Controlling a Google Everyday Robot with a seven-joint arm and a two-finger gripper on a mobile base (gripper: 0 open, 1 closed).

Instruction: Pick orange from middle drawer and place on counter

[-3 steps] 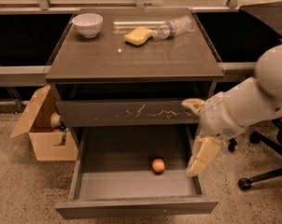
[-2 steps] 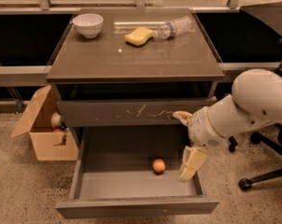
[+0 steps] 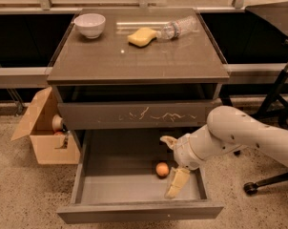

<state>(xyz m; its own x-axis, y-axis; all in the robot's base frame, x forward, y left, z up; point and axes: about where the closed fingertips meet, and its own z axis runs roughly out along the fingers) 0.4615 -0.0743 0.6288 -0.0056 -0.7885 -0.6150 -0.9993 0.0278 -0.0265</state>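
Note:
The orange (image 3: 162, 169) lies on the grey floor of the open middle drawer (image 3: 110, 187), right of centre. My gripper (image 3: 172, 165) is over the drawer, just right of the orange, with one finger (image 3: 168, 141) behind the fruit and the other finger (image 3: 177, 182) in front of it. The fingers are spread wide and hold nothing. The counter (image 3: 139, 56) is the glossy top of the cabinet, above the scratched drawer front (image 3: 134, 115).
On the counter stand a white bowl (image 3: 90, 25), a yellow sponge (image 3: 140, 36) and a lying plastic bottle (image 3: 180, 27). An open cardboard box (image 3: 44, 132) sits on the floor at the left. Chair legs and a wheel (image 3: 251, 187) are at the right.
My arm has moved left and down into the drawer. The gripper went from the drawer's right side to right beside the orange. The orange has not moved.

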